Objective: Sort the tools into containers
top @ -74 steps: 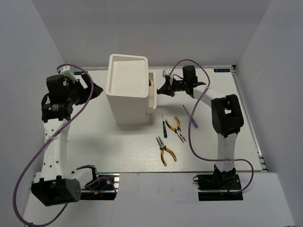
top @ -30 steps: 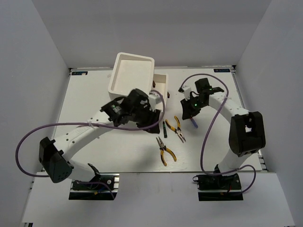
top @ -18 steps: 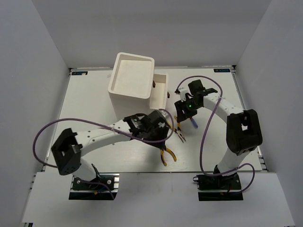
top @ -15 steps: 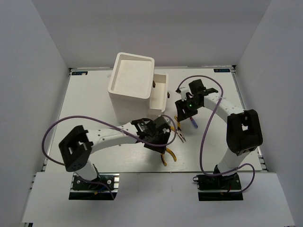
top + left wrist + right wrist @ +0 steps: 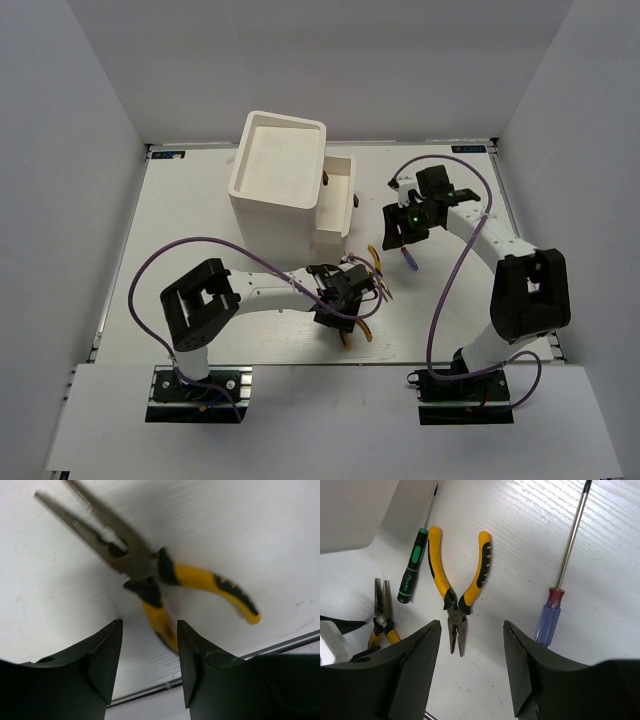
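Note:
Yellow-handled pliers (image 5: 150, 575) lie on the white table just ahead of my left gripper (image 5: 149, 645). It is open, with one yellow handle reaching between its fingers untouched. From above, that gripper (image 5: 345, 292) covers most of these pliers (image 5: 352, 335). My right gripper (image 5: 471, 625) is open above a second pair of pliers (image 5: 455, 590), a thin dark-green screwdriver (image 5: 412, 575) and a blue-handled screwdriver (image 5: 550, 615). In the top view it (image 5: 398, 228) hovers right of the white drawers (image 5: 338, 200), which stick out from the tall white box (image 5: 278, 170).
The left arm (image 5: 260, 290) lies low across the table's front middle, its purple cable looping over it. The metal rail of the table's near edge (image 5: 280, 645) runs close behind the near pliers. A corner of the box (image 5: 355, 510) shows at the right wrist view's upper left.
My left arm swung from beside the box down to the near pliers. My right gripper left the drawers, came over the tools, opened wider, and has shifted slightly right.

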Controlling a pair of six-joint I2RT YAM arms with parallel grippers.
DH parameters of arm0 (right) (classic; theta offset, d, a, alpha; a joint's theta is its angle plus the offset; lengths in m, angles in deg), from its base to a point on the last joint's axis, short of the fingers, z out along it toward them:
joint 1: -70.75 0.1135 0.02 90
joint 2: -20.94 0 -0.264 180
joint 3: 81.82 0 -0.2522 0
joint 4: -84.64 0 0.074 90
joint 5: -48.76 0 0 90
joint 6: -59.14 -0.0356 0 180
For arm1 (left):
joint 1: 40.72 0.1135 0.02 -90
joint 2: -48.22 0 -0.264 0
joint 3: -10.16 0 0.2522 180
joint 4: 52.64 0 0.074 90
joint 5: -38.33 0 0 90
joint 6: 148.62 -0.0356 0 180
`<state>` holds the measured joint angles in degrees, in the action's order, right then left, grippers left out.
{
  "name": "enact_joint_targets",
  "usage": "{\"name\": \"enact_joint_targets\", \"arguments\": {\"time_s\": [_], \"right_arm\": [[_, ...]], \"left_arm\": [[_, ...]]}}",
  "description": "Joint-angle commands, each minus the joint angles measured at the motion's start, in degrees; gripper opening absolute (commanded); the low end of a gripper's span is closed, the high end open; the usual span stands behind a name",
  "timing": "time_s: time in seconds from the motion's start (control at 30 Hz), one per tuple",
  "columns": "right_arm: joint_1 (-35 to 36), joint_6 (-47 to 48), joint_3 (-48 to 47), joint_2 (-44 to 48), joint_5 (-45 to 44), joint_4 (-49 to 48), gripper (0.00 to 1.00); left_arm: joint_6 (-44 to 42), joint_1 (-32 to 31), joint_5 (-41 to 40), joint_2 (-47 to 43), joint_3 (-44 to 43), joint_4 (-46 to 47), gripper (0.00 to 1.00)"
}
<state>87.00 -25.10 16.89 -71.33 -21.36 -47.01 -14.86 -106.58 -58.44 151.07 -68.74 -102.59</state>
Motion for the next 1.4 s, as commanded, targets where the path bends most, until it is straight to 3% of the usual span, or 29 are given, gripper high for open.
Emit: {"name": "enact_joint_targets", "arguments": {"time_s": [0.0, 0.1, 0.23, 0.37, 0.53, 0.73, 0.9, 1.03, 1.17, 1.37], "right_arm": [[-0.96, -0.84, 0.82, 3.06, 1.30, -0.40, 0.59], [-1.57, -0.93, 2.05, 4.02, 1.39, -0.49, 0.59], [-2.36, -1.28, 3.45, 5.60, 1.74, -0.58, 0.59], [-3.07, -1.19, 3.54, 6.92, 2.01, -0.05, 0.59], [-4.21, -0.75, 3.28, 7.46, 2.53, 0.57, 0.48], [-5.35, -1.28, 3.63, 8.77, 3.15, 0.83, 0.38], [-6.40, -0.84, 4.60, 10.88, 2.62, 0.83, 0.37], [-7.11, -0.22, 5.48, 12.37, 2.80, 0.92, 0.37], [-8.25, -0.40, 6.96, 13.78, 2.97, 0.31, 0.37], [-9.66, -1.10, 9.25, 16.15, 4.20, -0.40, 0.37]], "left_arm": [[0.79, -1.10, -1.50, 0.85, -2.26, 1.91, 0.57], [0.79, -1.11, -1.50, 2.44, -2.27, 1.91, 0.50], [0.79, -1.72, -0.89, 3.15, -2.88, 1.91, 0.15], [0.27, -2.43, -0.88, -0.18, -5.24, 0.07, 0.00], [-4.74, -4.45, -2.98, -6.77, -12.89, -6.34, 0.00], [-8.08, -3.66, -16.66, -9.77, -31.14, -20.82, 0.00], [-8.08, -1.82, -33.03, -3.64, -45.13, -33.58, 0.00], [-8.43, -0.67, -43.76, 7.52, -65.08, -44.39, 0.00], [-15.10, 2.40, -47.72, 12.73, -70.64, -43.36, 0.00], [-26.70, 4.69, -53.43, 15.27, -70.65, -36.07, 0.00]]}}
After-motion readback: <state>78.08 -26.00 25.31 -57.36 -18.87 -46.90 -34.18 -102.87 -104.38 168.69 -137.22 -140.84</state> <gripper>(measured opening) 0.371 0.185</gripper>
